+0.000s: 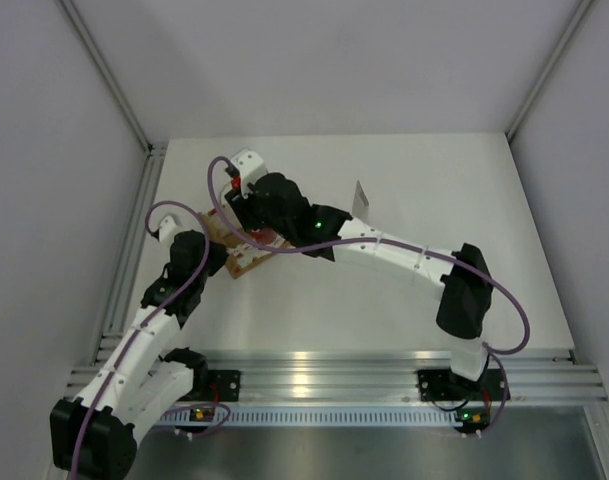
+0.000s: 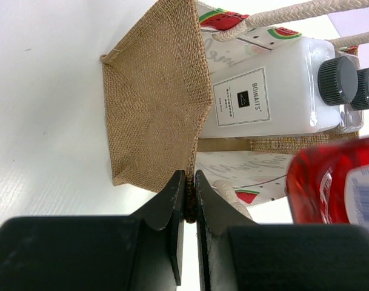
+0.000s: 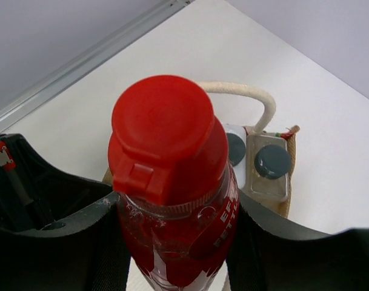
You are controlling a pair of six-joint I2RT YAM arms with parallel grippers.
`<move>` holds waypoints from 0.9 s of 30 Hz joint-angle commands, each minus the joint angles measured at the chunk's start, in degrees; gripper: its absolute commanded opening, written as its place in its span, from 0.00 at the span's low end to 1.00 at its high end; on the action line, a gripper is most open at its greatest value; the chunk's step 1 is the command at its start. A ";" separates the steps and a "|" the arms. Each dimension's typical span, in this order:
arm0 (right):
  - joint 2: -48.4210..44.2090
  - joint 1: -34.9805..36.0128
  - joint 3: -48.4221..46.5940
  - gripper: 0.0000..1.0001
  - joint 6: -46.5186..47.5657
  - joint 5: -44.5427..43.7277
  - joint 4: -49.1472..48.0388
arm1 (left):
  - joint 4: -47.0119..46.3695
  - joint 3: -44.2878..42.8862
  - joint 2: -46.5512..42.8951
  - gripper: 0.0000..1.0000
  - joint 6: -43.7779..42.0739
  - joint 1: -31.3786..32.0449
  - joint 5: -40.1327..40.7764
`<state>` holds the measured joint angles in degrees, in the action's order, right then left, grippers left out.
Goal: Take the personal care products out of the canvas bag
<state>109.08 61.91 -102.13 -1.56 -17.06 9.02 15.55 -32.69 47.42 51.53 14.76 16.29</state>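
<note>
The canvas bag stands on the table at the left. The bag stands upright with its mouth open upward. My left gripper is shut on the bag's woven rim. My right gripper is shut on the red bottle, held just above the bag's mouth. The red bottle also shows in the left wrist view. A white bottle with a dark cap lies inside the bag, beside a second dark-capped bottle. A flat silvery-grey tube is on the table behind the right arm.
White rope handles stick out at the bag's mouth. An aluminium rail runs along the near edge, and another rail along the left side. Grey walls close in the table on the left, back and right.
</note>
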 commanded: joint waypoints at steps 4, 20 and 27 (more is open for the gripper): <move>-10.28 0.93 -6.33 0.00 -1.07 -4.29 2.13 | 0.36 -0.71 -0.49 0.00 1.12 -0.17 0.41; -26.36 -16.96 5.60 0.00 -0.54 -5.01 2.85 | 0.44 -0.62 -1.54 0.00 1.21 -0.17 -1.18; -34.54 -34.12 17.29 0.00 -2.74 0.08 -1.62 | 0.44 -0.71 -1.45 0.00 1.21 -0.17 -1.44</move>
<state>80.18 32.97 -88.01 -2.76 -20.40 16.34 16.03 -32.69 47.00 52.56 14.76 15.51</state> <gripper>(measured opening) 0.504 0.132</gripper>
